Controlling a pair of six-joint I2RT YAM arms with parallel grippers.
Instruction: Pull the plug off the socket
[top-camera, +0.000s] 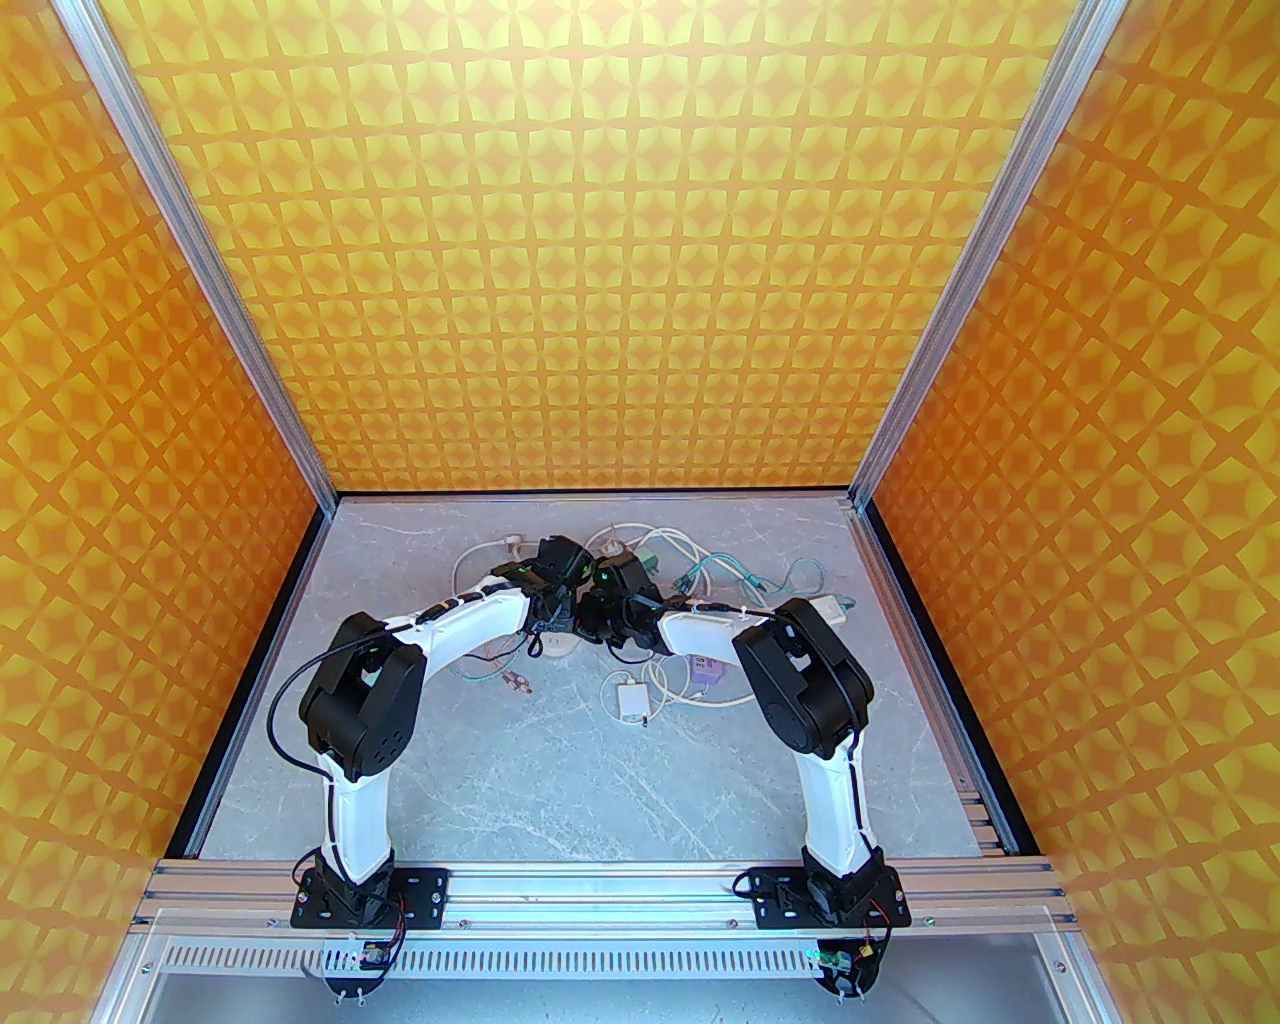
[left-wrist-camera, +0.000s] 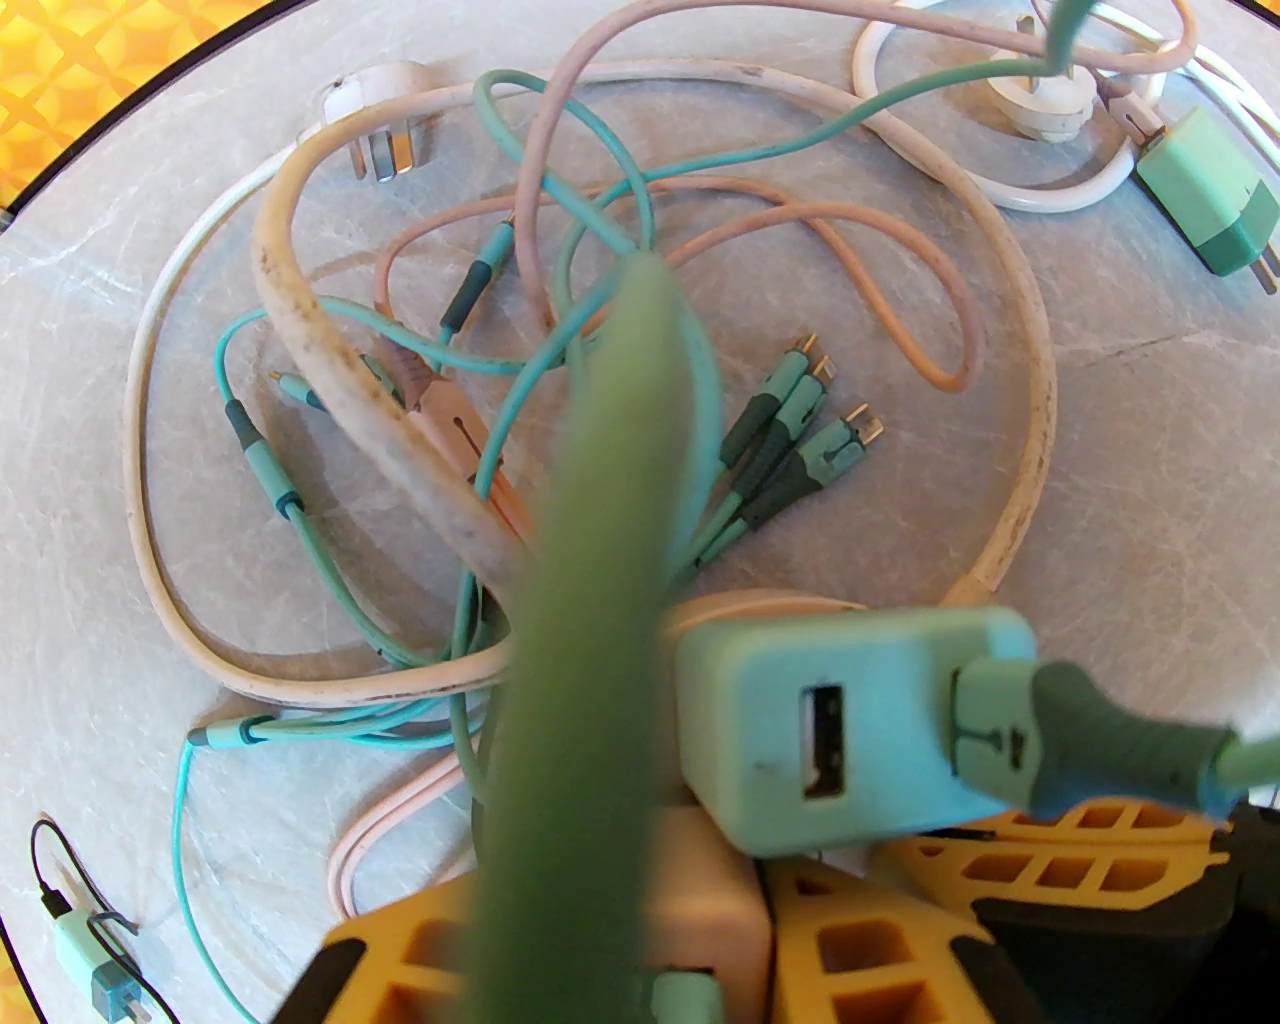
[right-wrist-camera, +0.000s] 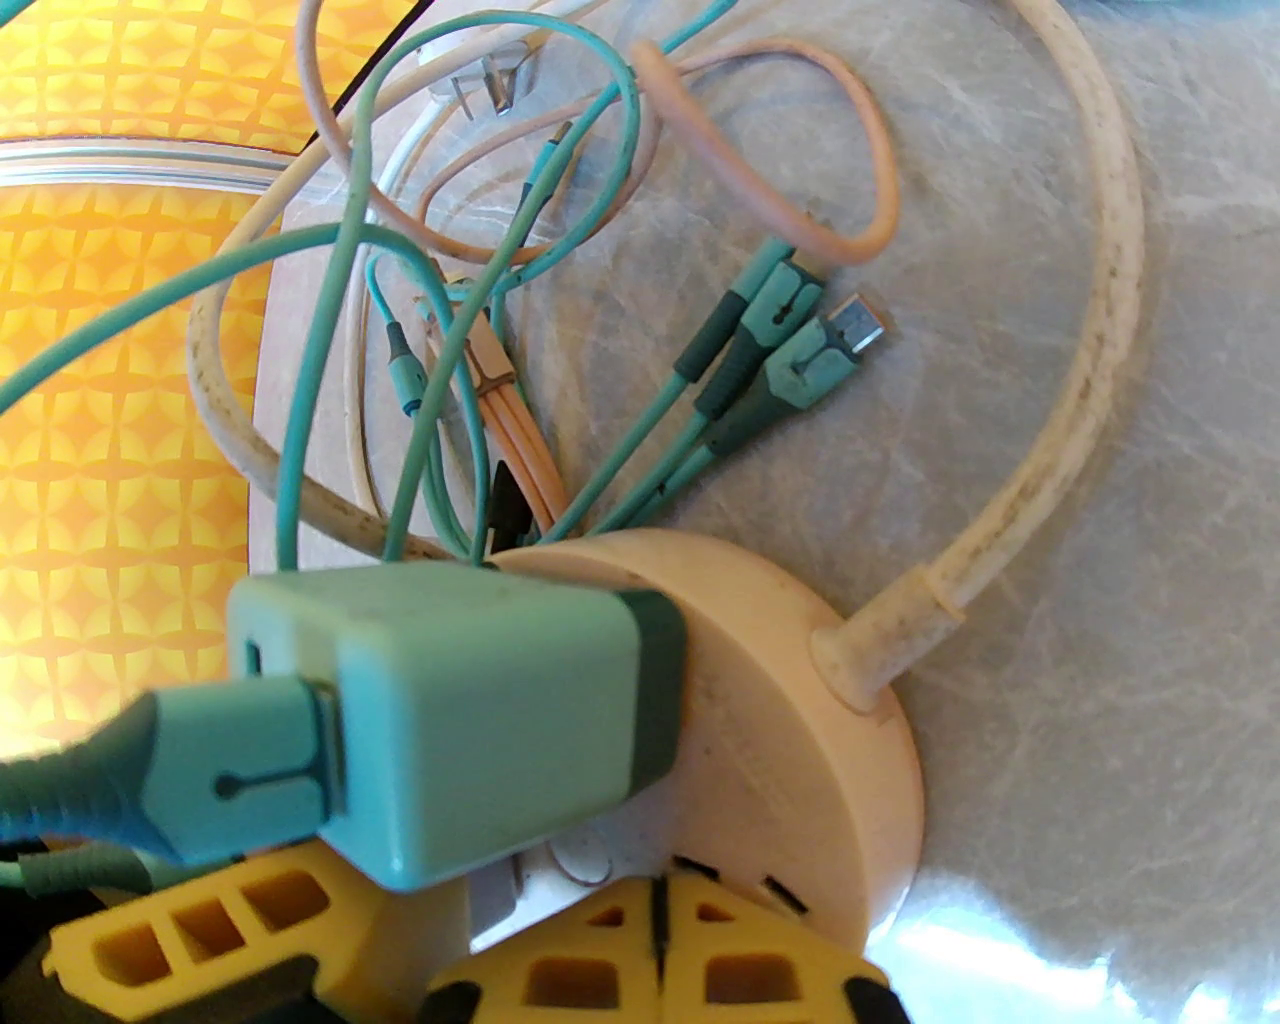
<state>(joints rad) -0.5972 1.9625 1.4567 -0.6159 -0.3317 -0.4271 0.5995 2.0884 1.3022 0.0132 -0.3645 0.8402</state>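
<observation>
A mint-green plug (right-wrist-camera: 480, 700) with a USB cable in its end sits in the round cream socket (right-wrist-camera: 800, 720), which is tipped up on the table. The plug (left-wrist-camera: 850, 730) also shows in the left wrist view, above the yellow fingers. My left gripper (left-wrist-camera: 650, 890) is closed around a cream block (left-wrist-camera: 710, 900) right under the plug. One of its fingers (right-wrist-camera: 200, 930) lies below the plug. My right gripper (right-wrist-camera: 655, 900) is shut and empty, its tips against the socket's face. Both grippers meet mid-table, left gripper (top-camera: 548, 615) beside right gripper (top-camera: 590, 618).
A tangle of teal, pink and cream cables (left-wrist-camera: 560, 330) lies beyond the socket, with several loose USB ends (left-wrist-camera: 800, 430). A green charger (left-wrist-camera: 1205, 190) and a white charger (top-camera: 630, 698) lie nearby. A thick green cable (left-wrist-camera: 600, 600) hangs blurred before the left camera.
</observation>
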